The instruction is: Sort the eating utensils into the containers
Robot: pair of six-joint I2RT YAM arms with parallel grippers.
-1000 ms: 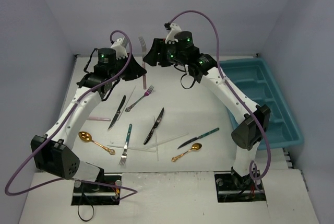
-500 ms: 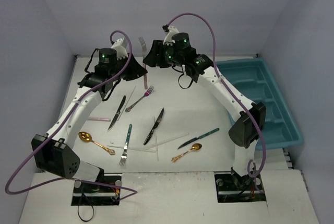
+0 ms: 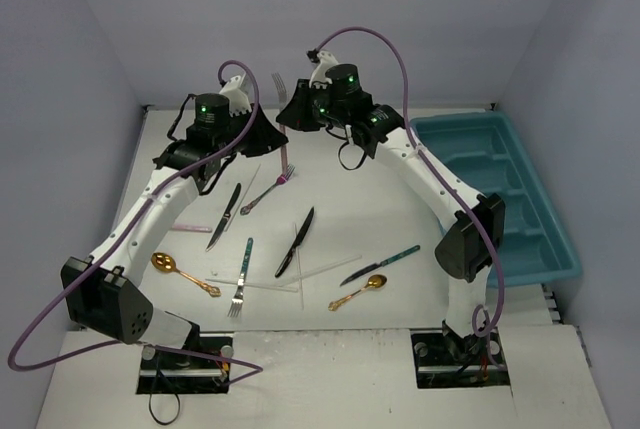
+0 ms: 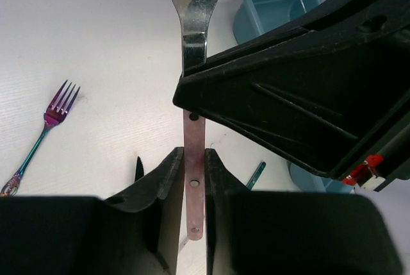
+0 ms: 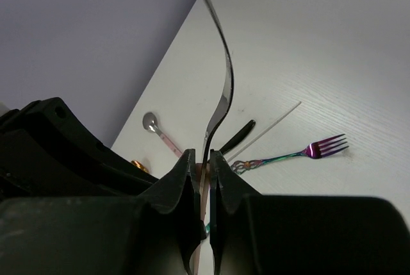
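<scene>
A silver fork with a pink handle stands upright in the air over the back of the table, between my two grippers. My left gripper has the pink handle between its fingers, and I see no gap on either side. My right gripper is shut on the fork just above that, where the handle meets the neck. The teal tray of containers lies at the right edge. The other utensils lie loose on the table.
Below the grippers lie an iridescent fork, two dark knives, a teal-handled fork, two gold spoons, a teal-handled knife, a pink-handled spoon and white sticks.
My right gripper has closed in on the left one and shut on the upright fork. The left arm has shifted slightly to the right.
</scene>
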